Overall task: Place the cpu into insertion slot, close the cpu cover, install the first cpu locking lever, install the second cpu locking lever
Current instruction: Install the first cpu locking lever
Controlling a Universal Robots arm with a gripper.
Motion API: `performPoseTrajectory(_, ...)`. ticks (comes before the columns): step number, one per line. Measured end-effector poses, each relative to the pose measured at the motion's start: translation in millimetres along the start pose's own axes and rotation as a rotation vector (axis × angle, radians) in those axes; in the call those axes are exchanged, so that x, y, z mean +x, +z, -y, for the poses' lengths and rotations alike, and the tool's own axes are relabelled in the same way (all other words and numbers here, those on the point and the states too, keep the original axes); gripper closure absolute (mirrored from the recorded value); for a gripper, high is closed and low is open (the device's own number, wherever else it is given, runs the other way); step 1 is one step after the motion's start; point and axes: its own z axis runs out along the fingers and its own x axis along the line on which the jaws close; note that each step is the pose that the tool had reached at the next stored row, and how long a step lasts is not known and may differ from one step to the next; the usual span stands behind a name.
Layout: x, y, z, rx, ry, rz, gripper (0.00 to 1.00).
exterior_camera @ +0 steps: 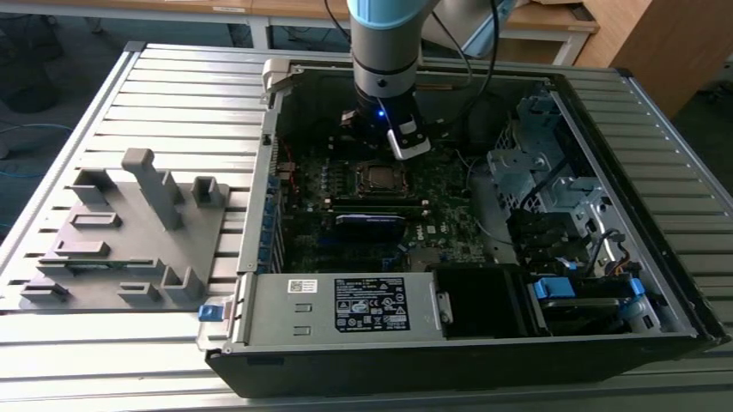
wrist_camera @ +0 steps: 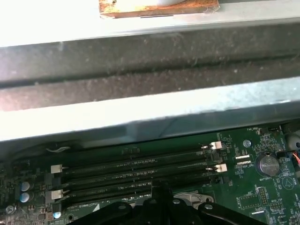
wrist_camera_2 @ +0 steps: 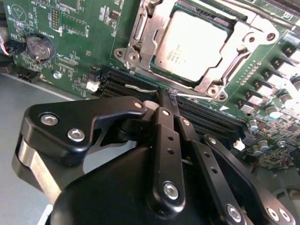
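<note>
Although the cpu (wrist_camera_2: 197,44) lies flat under the lowered cpu cover (wrist_camera_2: 246,35) on the green motherboard (wrist_camera_2: 70,28), a thin wire lever (wrist_camera_2: 140,86) runs right under the tips of the pincer (wrist_camera_2: 169,96), whose fingers are drawn together with nothing seen between them. Judgement: a slip off that springy wire could rake the memory slots (wrist_camera_2: 206,117) beside it. Surface: slatted metal table (exterior_camera: 172,86), with a grey fixture (exterior_camera: 126,232) on the exterior view's left, an open computer case (exterior_camera: 458,343) at centre, and wooden furniture (exterior_camera: 653,43) beyond on its right.
</note>
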Motion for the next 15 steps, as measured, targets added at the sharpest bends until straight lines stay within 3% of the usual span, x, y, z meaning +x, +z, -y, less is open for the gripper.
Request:
performPoseTrajectory(4,0.2,1.2,-0.3,0.0126,0.009,0.0043,0.90)
performPoseTrajectory(8,0.5,1.3,-0.5,0.0141,0.010,0.0076,0.90)
performPoseTrajectory(11,1.1,2.0,-0.3,0.0102,0.005,0.0267,0.90)
performPoseTrajectory(15,2.5,3.1,0.3,0.0034,-0.004,0.0647,0.90)
